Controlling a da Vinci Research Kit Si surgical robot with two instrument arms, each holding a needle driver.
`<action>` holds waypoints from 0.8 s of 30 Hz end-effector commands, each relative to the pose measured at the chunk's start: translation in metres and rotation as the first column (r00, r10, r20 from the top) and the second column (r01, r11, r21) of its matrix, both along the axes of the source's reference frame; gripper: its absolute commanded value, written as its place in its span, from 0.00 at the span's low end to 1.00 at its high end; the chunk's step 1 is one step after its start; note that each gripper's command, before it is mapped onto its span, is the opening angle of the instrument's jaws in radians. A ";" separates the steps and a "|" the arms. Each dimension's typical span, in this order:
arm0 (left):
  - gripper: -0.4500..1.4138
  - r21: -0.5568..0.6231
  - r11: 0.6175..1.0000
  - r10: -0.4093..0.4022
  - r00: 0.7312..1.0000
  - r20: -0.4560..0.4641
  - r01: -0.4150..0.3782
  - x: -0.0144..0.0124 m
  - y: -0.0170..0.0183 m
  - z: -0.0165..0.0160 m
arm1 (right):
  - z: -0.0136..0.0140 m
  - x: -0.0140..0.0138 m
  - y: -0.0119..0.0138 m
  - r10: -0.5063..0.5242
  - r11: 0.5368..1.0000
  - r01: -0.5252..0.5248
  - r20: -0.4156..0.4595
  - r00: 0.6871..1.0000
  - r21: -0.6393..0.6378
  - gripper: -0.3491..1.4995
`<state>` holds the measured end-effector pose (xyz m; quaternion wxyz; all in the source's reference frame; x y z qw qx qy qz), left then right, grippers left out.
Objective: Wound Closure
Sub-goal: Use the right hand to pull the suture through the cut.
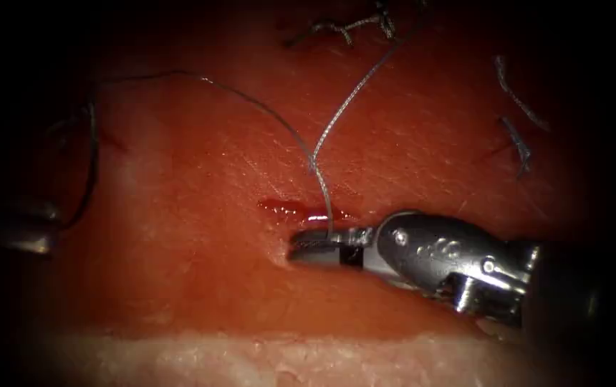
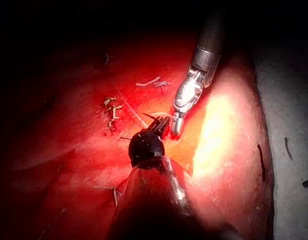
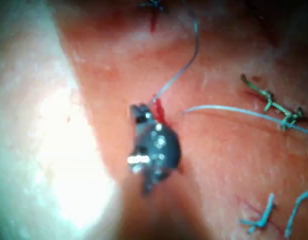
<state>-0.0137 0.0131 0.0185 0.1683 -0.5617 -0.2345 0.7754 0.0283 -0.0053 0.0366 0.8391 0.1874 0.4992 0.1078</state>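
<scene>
- Tissue: wet, glossy red slab with a pale fatty band along the near edge.
- Cut: short slit at centre, filled with red fluid.
- Thread: thin grey strand, run from the right tool's jaws up to the far side; a second length is arced from a crossing point above the cut out to the far left, then down the left side.
- Right tool: shiny steel wrist, entered from the right, shaft laid low and nearly level, tip pointed left just near of the cut.
- Its jaws are seen pressed together on the thread, on the near side of the cut.
- Left tool: metal end seen dimly at the far left, well apart from the cut; the dark thread ends beside it. Jaw state cannot be told, nor whether anything is held.
- Needle: cannot be made out.
- Cut thread ends: short frayed bits lying on the tissue far right, more at the far edge.
</scene>
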 end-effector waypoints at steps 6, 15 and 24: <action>0.00 -0.002 1.000 0.008 1.000 0.006 -0.008 -0.0010 -0.0001 0.0009 | 0.0004 0.0006 0.0000 -0.004 1.000 0.004 0.003 1.000 0.001 0.00; 0.00 -0.002 1.000 0.008 1.000 0.006 -0.008 -0.0010 -0.0001 0.0010 | 0.0004 0.0003 -0.0001 -0.024 1.000 0.024 0.012 1.000 0.013 0.00; 0.00 -0.009 1.000 0.008 1.000 0.004 -0.008 -0.0014 -0.0004 0.0020 | -0.0020 0.0000 -0.0012 -0.105 0.991 0.107 -0.031 0.994 0.084 0.00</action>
